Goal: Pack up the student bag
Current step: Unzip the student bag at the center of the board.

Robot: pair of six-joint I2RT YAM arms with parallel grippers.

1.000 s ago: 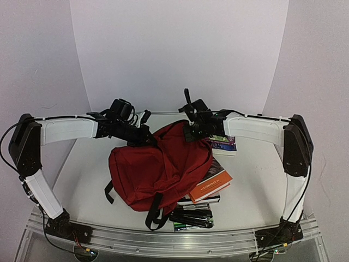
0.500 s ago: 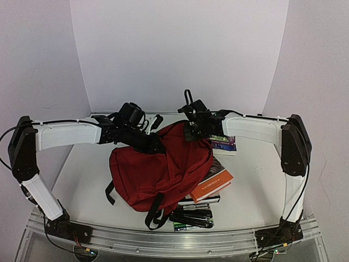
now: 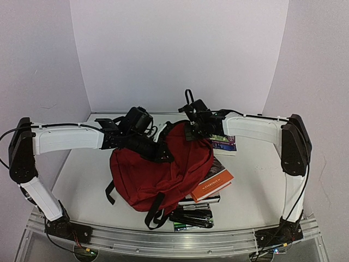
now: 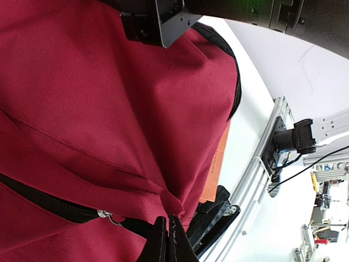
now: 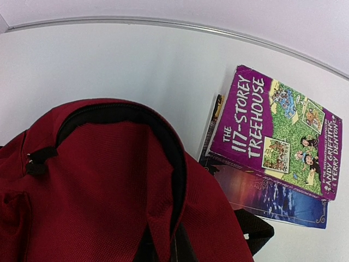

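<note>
The student bag [image 3: 155, 172] lies in the middle of the white worktop [image 3: 87, 180], a soft dark-red heap with its black straps trailing toward the near edge. Its far end is raised into a peak between the two arms.

The left claw [image 3: 162, 153] sits on the upper left of that peak. In the left wrist view its fingers [image 4: 159, 243] are pressed together with no gap, pinching the black tab of a zip pull [image 4: 113, 219] whose small metal ring shows just beside them on the bag's black zipper line.

The right claw [image 3: 192, 132] is at the top of the peak from the other side. In the right wrist view only a dark sliver of it shows at the bottom edge, closed on the bag's black-trimmed rim, which curves down into it.

An orange book [image 3: 212, 184] pokes out from under the bag's right side, lying on top of another book. A purple-covered book titled "The 117-Storey Treehouse" [image 5: 275, 128] rests on a blue-covered book [image 5: 272, 199] just beside the bag's far right. A cluster of black pens [image 3: 192, 217] lies near the front edge, touching the straps.
</note>
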